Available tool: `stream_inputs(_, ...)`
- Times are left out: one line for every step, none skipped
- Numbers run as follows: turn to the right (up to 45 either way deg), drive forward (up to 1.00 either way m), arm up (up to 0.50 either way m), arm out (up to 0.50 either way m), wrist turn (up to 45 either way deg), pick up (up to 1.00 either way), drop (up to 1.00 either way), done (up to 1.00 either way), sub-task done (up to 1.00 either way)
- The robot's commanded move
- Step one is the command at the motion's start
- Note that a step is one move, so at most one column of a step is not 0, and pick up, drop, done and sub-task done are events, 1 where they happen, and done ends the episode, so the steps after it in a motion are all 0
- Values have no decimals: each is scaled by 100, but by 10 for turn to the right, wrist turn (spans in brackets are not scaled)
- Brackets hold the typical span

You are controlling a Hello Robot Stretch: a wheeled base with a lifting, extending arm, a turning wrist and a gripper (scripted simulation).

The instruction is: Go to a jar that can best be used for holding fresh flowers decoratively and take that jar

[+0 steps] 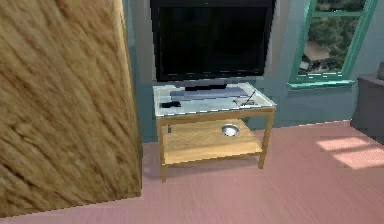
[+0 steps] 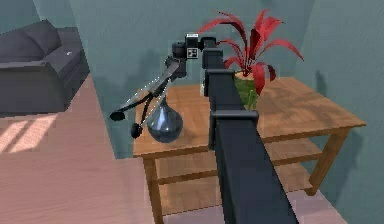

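The blue-grey jar [image 2: 163, 122] stands on the wooden table [image 2: 310, 112], at its end away from the red plant [image 2: 250, 50]. My gripper [image 2: 127, 120] hangs by that same end; whether my jaws hold anything I cannot tell.

Dark arm [image 2: 235, 140] extended outward, jaws angled down-left, any hold unclear

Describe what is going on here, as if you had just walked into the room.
The robot's arm reaches out over a wooden table. Its gripper is near a round blue-grey jar standing on the tabletop, with a red-leaved potted plant farther along. Whether the gripper holds anything cannot be told. Ahead, a television sits on a low stand.
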Motion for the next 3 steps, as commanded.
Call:
stream_inputs(0,0,0,0,450,0,0,0,0)
stream_inputs(0,0,0,0,450,0,0,0,0)
stream_inputs(0,0,0,0,90,0,0,0,0)
